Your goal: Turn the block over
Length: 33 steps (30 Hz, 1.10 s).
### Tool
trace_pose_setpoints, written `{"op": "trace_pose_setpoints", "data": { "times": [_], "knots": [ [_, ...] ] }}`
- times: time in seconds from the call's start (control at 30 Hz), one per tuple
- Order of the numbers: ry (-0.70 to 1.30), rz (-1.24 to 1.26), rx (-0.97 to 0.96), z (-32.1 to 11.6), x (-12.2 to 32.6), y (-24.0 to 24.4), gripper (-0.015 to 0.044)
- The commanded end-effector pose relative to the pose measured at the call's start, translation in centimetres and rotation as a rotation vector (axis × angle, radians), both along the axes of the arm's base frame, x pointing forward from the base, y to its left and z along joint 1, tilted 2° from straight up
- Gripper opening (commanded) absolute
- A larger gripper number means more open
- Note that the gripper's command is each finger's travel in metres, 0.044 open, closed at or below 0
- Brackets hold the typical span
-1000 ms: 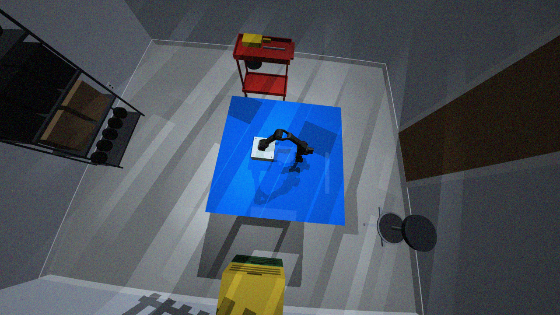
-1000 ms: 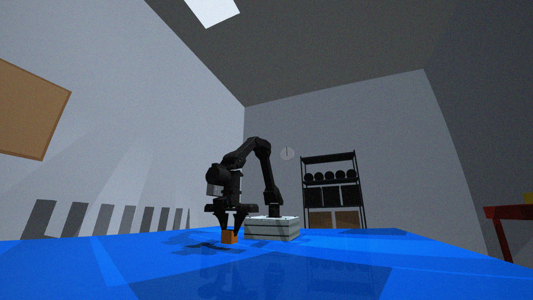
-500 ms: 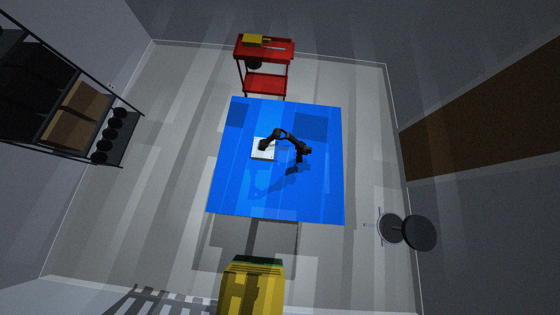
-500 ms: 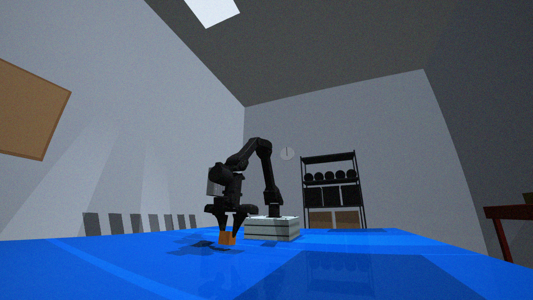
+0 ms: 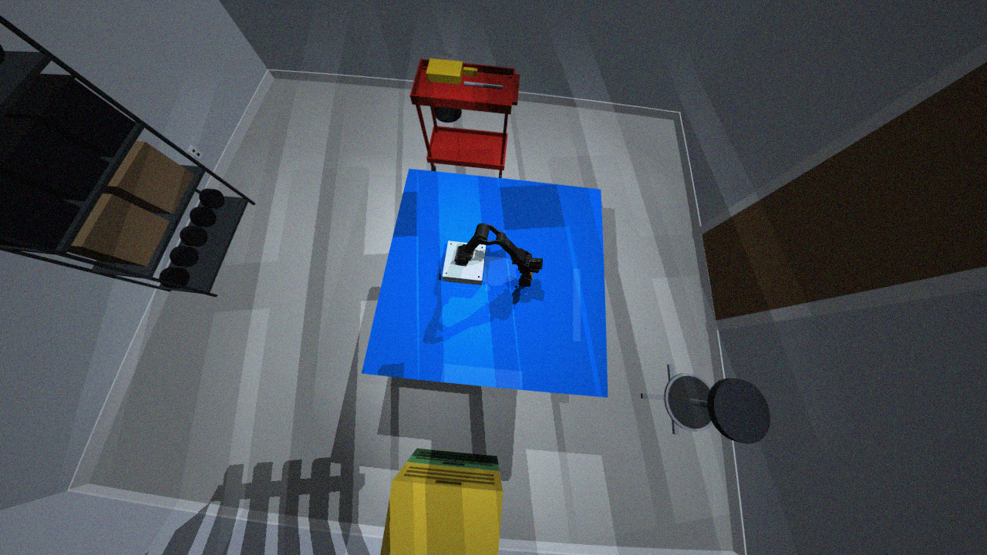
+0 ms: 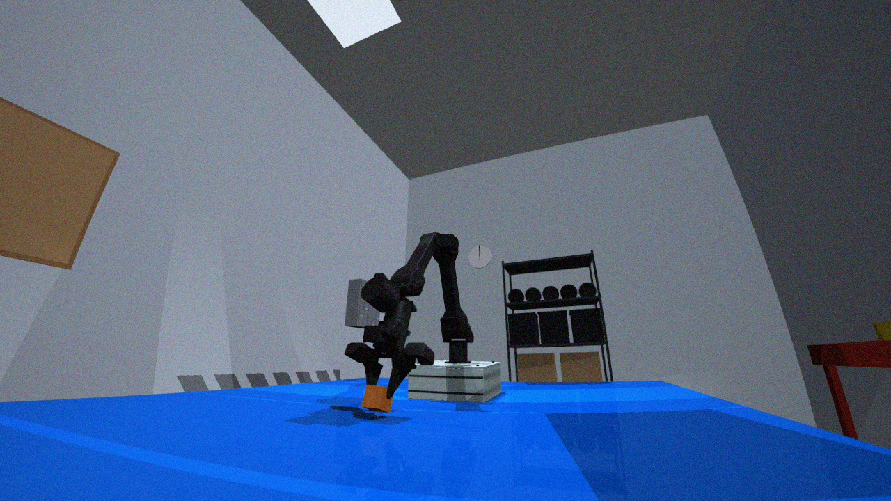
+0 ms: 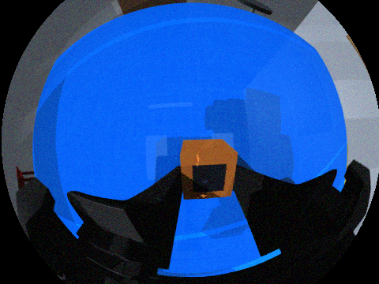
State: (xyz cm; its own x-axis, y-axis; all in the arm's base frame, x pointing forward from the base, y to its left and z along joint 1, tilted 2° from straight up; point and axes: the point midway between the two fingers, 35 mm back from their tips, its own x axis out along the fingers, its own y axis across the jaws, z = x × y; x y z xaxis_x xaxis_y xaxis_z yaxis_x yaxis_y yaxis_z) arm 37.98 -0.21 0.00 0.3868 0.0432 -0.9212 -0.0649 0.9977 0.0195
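The orange block is held between the fingertips of my black gripper. The gripper is shut on two opposite sides of it. The block is slightly tilted and very low over the blue table, with a shadow close beneath. Whether it touches the table is hard to tell. Its marked side, a dark square on orange, shows in the wrist view and faces mostly up, toward the palm. The side facing the exterior camera is plain orange. In the top view the arm mostly hides the block.
The arm's white base box stands on the table behind the gripper in the exterior view. A red cart, a yellow bin, a stool and shelving stand off the table.
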Motion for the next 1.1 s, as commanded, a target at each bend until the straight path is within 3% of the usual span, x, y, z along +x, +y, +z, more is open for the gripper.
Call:
{"op": "trace_pose_setpoints", "data": {
  "times": [0.0, 0.47, 1.07],
  "knots": [
    [-0.083, -0.002, 0.010, 0.4, -0.2, 0.1, 0.0000],
    [-0.183, -0.003, 0.016, 0.6, -0.6, 0.1, 0.0000],
    [-0.426, -0.011, 0.032, -2.5, 0.7, 0.1, 0.0000]
  ]
}}
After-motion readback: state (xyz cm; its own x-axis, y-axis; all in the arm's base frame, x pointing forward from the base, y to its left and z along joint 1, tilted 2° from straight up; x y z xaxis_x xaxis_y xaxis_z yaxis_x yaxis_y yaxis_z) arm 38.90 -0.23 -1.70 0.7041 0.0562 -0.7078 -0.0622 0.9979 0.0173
